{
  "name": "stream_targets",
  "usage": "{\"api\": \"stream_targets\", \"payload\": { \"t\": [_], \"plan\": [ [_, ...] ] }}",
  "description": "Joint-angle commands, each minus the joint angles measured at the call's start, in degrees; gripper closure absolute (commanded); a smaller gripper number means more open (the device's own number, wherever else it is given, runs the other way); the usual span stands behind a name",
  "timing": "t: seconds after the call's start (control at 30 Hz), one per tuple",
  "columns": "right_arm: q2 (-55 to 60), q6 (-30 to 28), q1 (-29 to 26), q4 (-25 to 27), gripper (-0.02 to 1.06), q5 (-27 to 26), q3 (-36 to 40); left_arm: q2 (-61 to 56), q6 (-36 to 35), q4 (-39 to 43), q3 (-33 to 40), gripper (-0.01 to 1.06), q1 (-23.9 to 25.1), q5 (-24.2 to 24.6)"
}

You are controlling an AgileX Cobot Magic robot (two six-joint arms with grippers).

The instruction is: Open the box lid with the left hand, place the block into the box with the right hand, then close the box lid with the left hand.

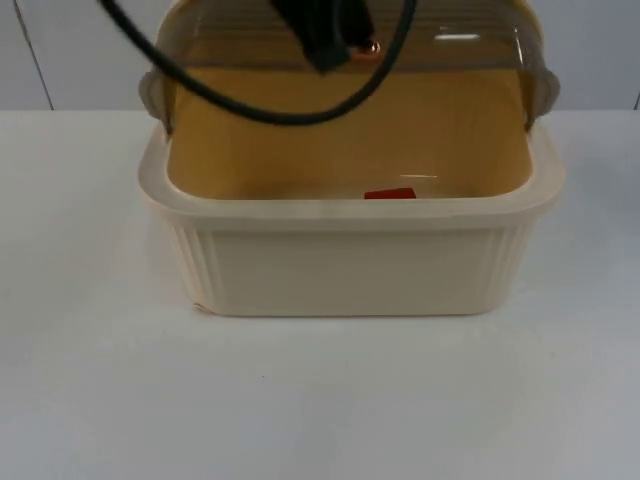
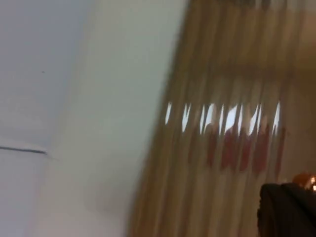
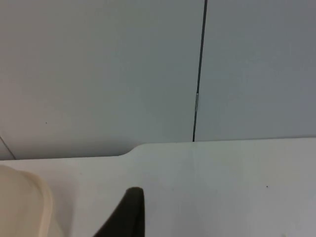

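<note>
The cream box (image 1: 350,265) stands in the middle of the table. Its brown see-through lid (image 1: 450,50) is swung up over the back half, so the front is uncovered. A red block (image 1: 390,193) lies on the box floor near the front wall. My left gripper (image 1: 328,42) is at the lid's copper knob. In the left wrist view the ribbed lid (image 2: 222,98) is close up, the red block (image 2: 242,148) shows blurred through it, and the left gripper (image 2: 286,212) is at its knob. My right gripper (image 3: 129,213) waits off to the side, high above the table.
White table top (image 1: 320,400) stretches in front of the box and on both sides. The grey partition wall (image 3: 98,74) rises behind the table edge.
</note>
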Motion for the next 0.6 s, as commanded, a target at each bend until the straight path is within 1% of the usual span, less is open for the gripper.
{"api": "stream_targets", "payload": {
  "t": [0.0,0.03,0.07,0.13,0.17,0.2,0.23,0.3,0.33,0.37,0.4,0.57],
  "plan": [
    [-0.7,0.1,0.3,0.4,0.0,-0.5,0.1,-1.4,2.1,2.6,7.1,1.05,-0.3,-3.3],
    [-0.7,0.1,0.3,0.5,0.0,-0.5,0.1,-2.8,3.0,2.9,10.1,1.05,-1.0,-6.0],
    [-0.7,0.1,0.3,0.5,0.0,-0.5,0.1,-3.5,3.4,3.2,11.9,1.05,-1.2,-7.6],
    [-0.7,0.1,0.3,0.5,0.0,-0.5,0.1,-5.5,3.9,6.4,18.7,1.05,-2.6,-14.3],
    [-0.7,0.1,0.3,0.5,0.0,-0.5,0.1,-6.2,3.9,8.1,21.1,1.05,-3.4,-16.9],
    [-0.7,0.1,0.3,0.5,0.0,-0.5,0.1,-6.2,3.9,8.1,21.1,1.05,-3.4,-16.9],
    [-0.7,0.1,0.3,0.6,0.0,-0.6,0.1,-6.8,3.9,9.2,23.6,1.05,-4.3,-19.4],
    [-0.7,0.1,0.3,0.7,0.0,-0.6,0.1,-7.6,3.9,11.8,27.1,1.05,-6.0,-22.6],
    [-0.7,0.1,0.3,0.7,0.0,-0.6,0.1,-7.9,3.9,12.5,28.1,1.05,-6.8,-23.8],
    [-0.7,0.1,0.3,0.7,0.0,-0.6,0.1,-8.5,3.9,12.7,28.6,1.05,-7.5,-23.9],
    [-0.7,0.1,0.3,0.7,0.0,-0.6,0.1,-8.8,3.9,12.5,28.6,1.05,-8.0,-23.2],
    [-0.7,0.1,0.3,0.7,0.0,-0.6,0.1,-12.5,3.9,11.1,28.6,1.05,-9.3,-23.3]
  ]
}}
